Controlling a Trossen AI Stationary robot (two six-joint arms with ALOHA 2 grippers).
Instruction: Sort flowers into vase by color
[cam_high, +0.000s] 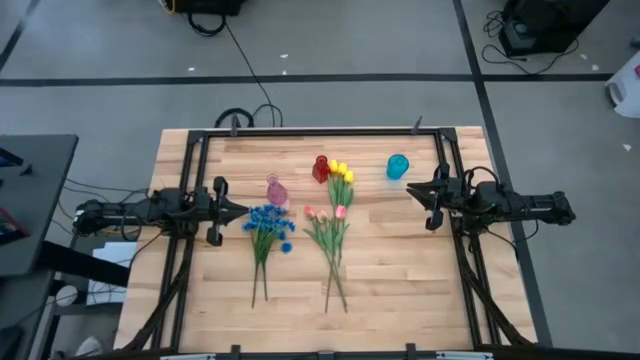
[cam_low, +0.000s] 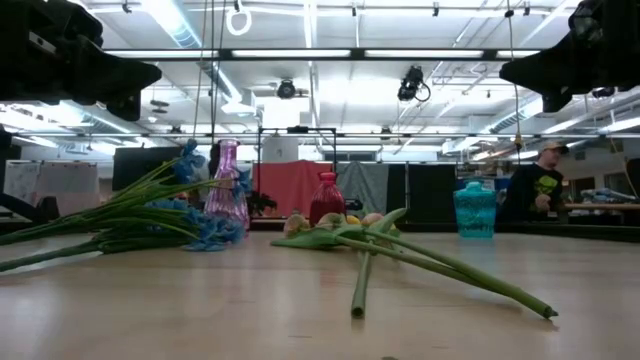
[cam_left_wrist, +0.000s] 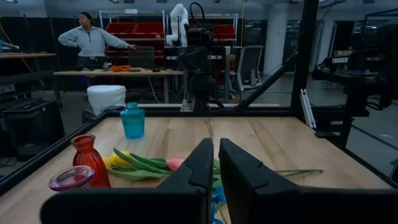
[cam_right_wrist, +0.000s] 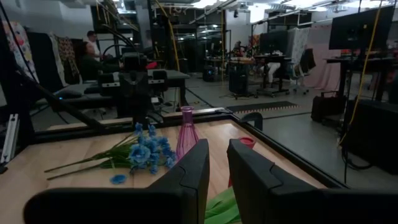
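Both arms wait above the wood: the left gripper (cam_high: 240, 211) at frame left, jaws nearly shut on nothing, and the right gripper (cam_high: 412, 187) at frame right, a narrow gap, empty too. Between them lie the flowers (cam_high: 300, 235), blue blossoms left, tulips right, below pink (cam_high: 276, 190), red (cam_high: 321, 168) and teal (cam_high: 398, 166) glass vases.

Surfaces as I see them
Counter (cam_high: 390, 270) is pale planked wood, smooth; pink vase (cam_high: 276, 189) glossy, translucent glass; my hands look matt dark plastic.
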